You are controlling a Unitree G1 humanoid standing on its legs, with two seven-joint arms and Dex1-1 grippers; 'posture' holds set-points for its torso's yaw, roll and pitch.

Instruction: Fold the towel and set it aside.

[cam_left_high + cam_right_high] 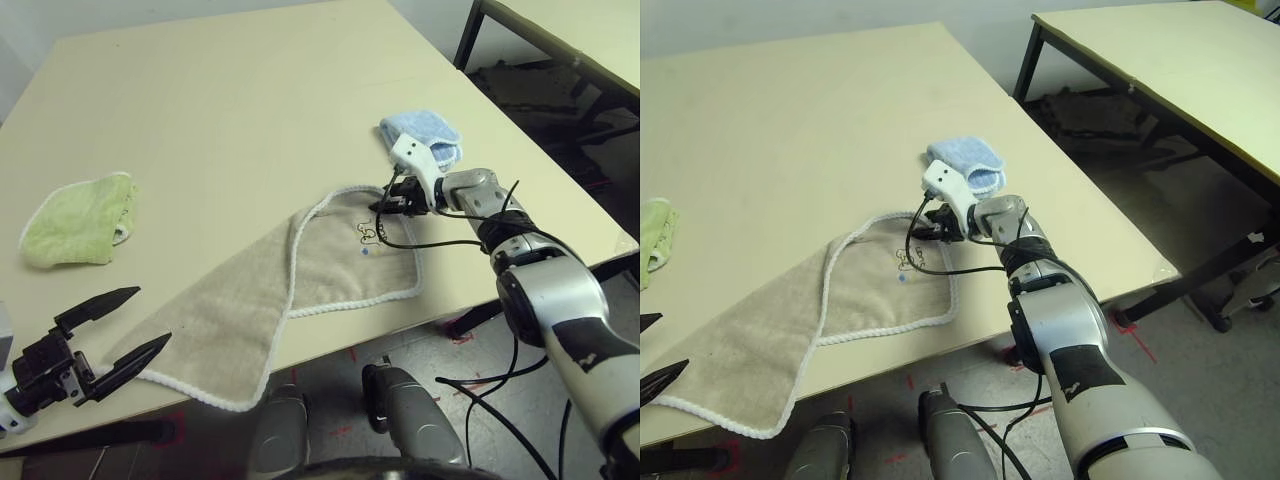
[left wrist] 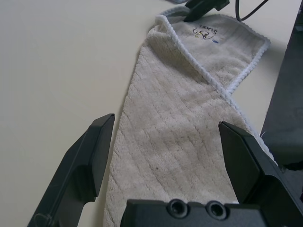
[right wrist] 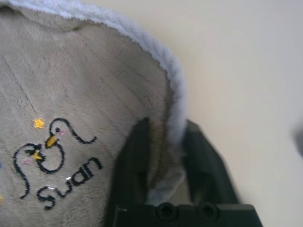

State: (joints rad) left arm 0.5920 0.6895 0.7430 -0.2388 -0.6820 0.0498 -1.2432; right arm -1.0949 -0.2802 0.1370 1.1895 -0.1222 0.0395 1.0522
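Note:
The beige towel (image 1: 300,290) with white edging lies diagonally near the table's front edge, and its near end reaches that edge. A small embroidered swan logo (image 3: 52,156) sits near its far corner. My right gripper (image 3: 165,125) is at that far corner, shut on the towel's white edging, which is pinched between its two black fingers (image 1: 385,205). My left gripper (image 1: 152,315) hovers open just off the towel's near left end. In the left wrist view the towel (image 2: 180,132) runs away between its spread fingers (image 2: 94,151).
A small light-blue towel (image 1: 425,132) lies just behind my right gripper. A lime-green towel (image 1: 78,218) lies at the table's left side. A second table (image 1: 1160,50) stands to the right across a gap. The table's right edge (image 1: 600,215) runs close to my right arm.

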